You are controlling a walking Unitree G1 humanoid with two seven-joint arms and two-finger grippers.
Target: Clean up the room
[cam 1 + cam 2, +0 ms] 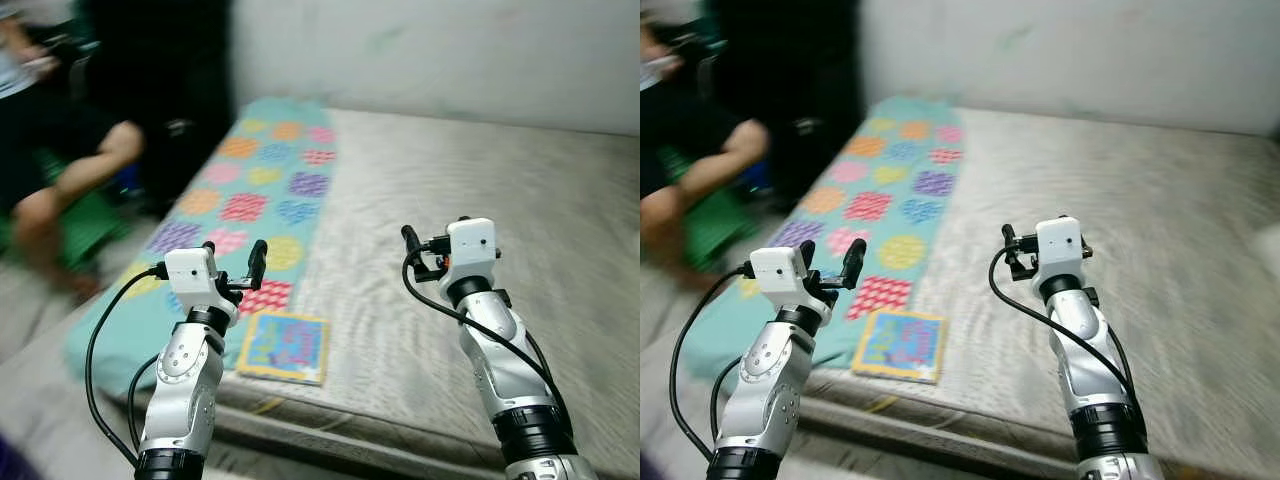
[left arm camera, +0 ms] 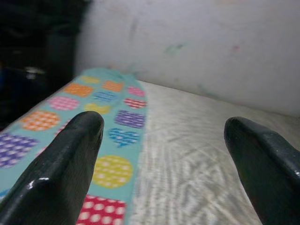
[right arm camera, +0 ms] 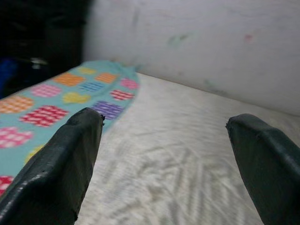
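A colourful picture book [image 1: 285,347] lies flat near the front edge of the bed, partly on a teal blanket [image 1: 250,190] patterned with bright dotted patches. My left gripper [image 1: 235,255] hovers open well above and to the left of the book, over the blanket, with nothing between its fingers. In the left wrist view the left gripper [image 2: 164,124] looks along the blanket's edge. My right gripper [image 1: 435,240] is raised over the grey mattress [image 1: 480,170], right of the book, and the right wrist view shows this gripper [image 3: 164,119] open and holding nothing.
A person [image 1: 60,180] sits at the left beside the bed, one knee close to the blanket's edge. A pale wall [image 1: 450,50] runs along the far side of the bed. The picture is blurred.
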